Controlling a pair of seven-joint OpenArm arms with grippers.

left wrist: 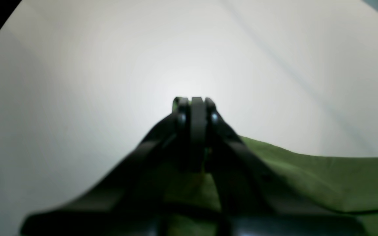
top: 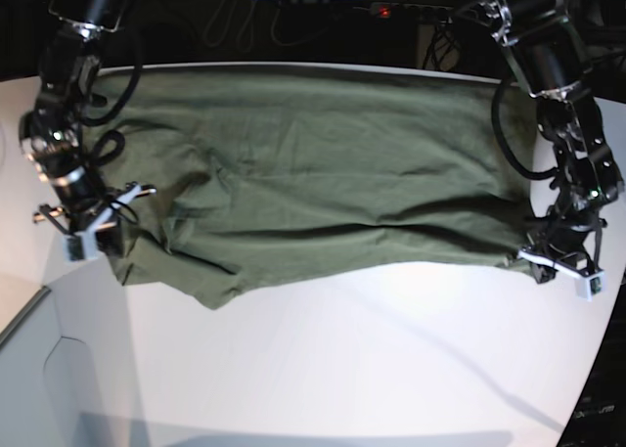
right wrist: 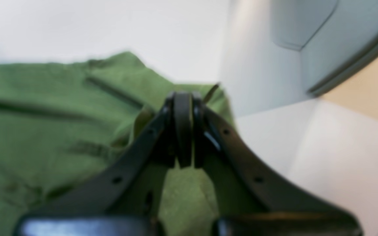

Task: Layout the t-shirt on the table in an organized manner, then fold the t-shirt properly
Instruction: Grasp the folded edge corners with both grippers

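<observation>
T-shirt edge pinched inside the left jaws only.

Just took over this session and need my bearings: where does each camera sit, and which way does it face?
Left wrist: rides the left gripper, facing past its closed fingers over the t-shirt edge to the table.
Right wrist: rides the right gripper, facing the t-shirt.
Base: overhead, looking down at both arms.
All three views show the t-shirt.
</observation>
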